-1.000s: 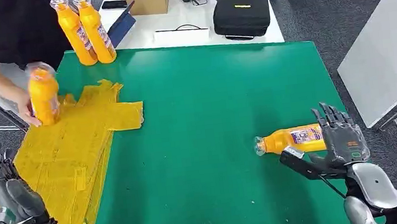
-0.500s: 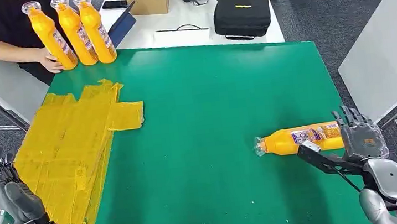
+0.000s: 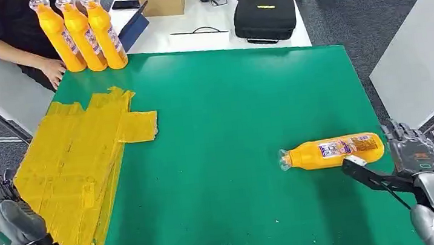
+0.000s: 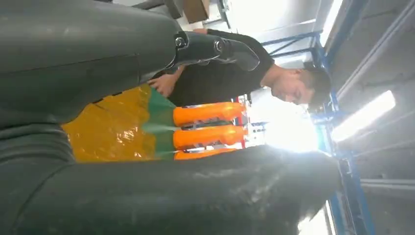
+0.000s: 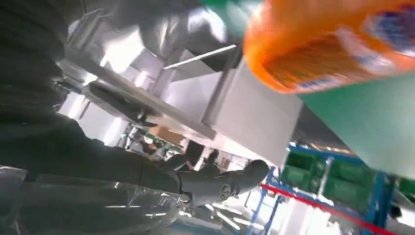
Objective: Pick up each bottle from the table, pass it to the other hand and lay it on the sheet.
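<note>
Bottle (image 3: pixel 332 151) lies on side on green mat (image 3: pixel 233 127), base toward right hand (image 3: pixel 409 154). Right hand empty, fingers apart, just beside base. Left hand (image 3: pixel 4 208) empty, apart, near yellow sheet (image 3: pixel 78 161). Judgement: wrap mid-body, lift level, avoid rolling.

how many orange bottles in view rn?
4. Three bottles stand together at the green mat's far left corner; one bottle lies near the right hand.

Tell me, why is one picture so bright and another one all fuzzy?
Left wrist view: ceiling lights glare white behind the three standing bottles, washing that patch out. Right wrist view: the hand is moving fast, so the view blurs. Head view: evenly lit and sharp.
</note>
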